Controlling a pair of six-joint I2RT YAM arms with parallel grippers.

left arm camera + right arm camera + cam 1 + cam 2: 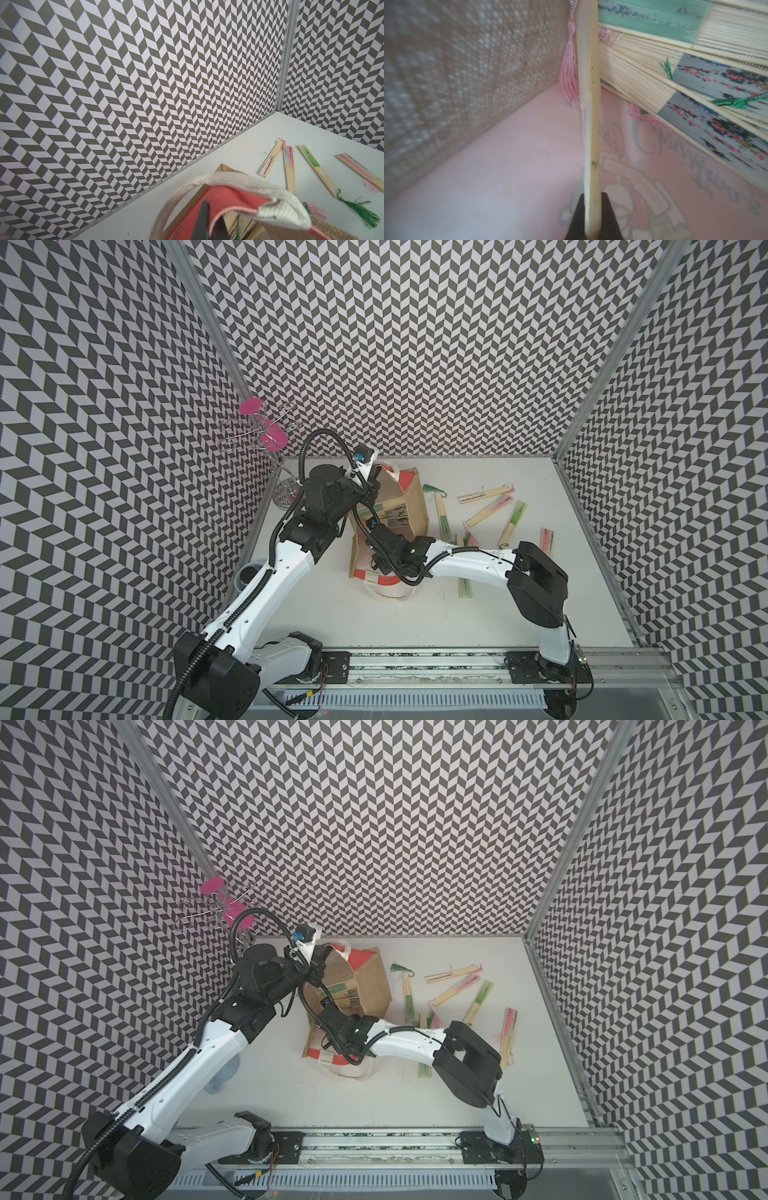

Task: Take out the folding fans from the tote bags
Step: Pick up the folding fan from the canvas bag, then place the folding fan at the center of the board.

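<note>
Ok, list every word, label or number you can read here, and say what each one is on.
Nothing here is legible enough to quote.
Cursive lettering showing through the pink lining of the tan jute tote bag: faint and blurred, unreadable.
Dark ink marks on the green-paper bamboo folding fan inside the bag: blurred.
Ink marks on the bamboo folding fans lying on the white table: too small.

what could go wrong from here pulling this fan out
The right gripper pinches the fan by its thin edge: it may pivot or slip. Its pink tassel could snag the stacked fans beside it. The left gripper grips only the tote bag trim; the mouth might sag if that slips.
</note>
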